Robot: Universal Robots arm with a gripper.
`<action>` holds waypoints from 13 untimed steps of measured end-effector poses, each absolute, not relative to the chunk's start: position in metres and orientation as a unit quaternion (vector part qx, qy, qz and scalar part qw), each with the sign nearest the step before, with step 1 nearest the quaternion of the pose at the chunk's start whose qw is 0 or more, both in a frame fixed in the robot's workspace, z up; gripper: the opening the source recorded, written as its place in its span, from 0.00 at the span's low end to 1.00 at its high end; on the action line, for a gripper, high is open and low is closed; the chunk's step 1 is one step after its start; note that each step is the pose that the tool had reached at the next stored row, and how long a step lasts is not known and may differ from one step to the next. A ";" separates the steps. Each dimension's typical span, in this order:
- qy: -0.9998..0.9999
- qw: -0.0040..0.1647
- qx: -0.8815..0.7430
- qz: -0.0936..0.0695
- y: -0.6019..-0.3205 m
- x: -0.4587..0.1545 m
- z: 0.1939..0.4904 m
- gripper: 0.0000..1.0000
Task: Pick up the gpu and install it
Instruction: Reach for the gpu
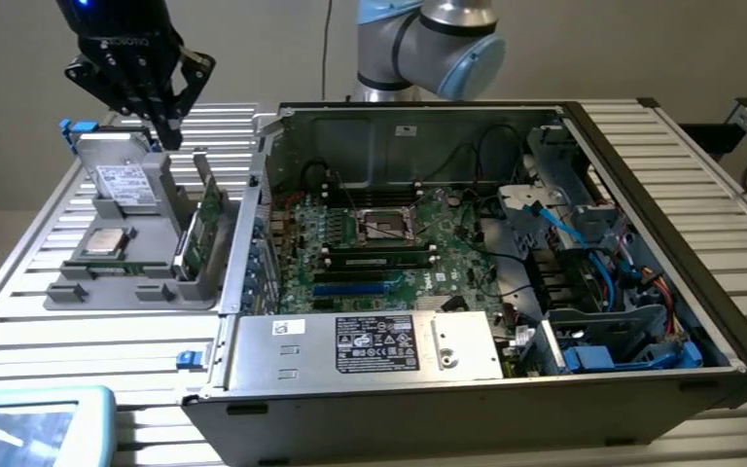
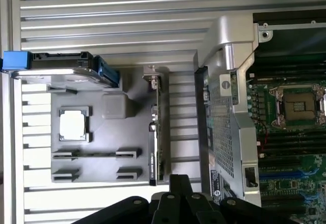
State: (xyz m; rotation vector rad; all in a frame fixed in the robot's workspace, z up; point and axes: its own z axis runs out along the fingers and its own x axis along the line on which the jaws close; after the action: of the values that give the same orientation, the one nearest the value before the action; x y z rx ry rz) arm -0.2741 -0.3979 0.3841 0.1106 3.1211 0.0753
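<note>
Black robot claw (image 1: 166, 131) clenched on nothing, hovering over a grey plastic parts holder (image 1: 101, 292), thin green-and-black gpu card (image 1: 205, 229) standing on edge in that holder just below the claw, untouched, open dark metal computer case (image 1: 478, 418) beyond the card

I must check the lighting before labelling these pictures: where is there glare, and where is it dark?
Exterior view: soft, even light; the framed screen reflects pale light; the computer case is dimmer inside toward the exterior view's right. Wrist view: the case's bent metal corner glares white; the pincer is a dark silhouette; the gpu is evenly lit.
</note>
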 end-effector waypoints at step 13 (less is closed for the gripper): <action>0.999 0.008 0.035 0.024 -0.389 -0.300 0.379 0.11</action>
State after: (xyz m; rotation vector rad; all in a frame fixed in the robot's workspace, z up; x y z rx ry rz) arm -0.3001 -0.3890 0.3785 0.1108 3.1220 0.0750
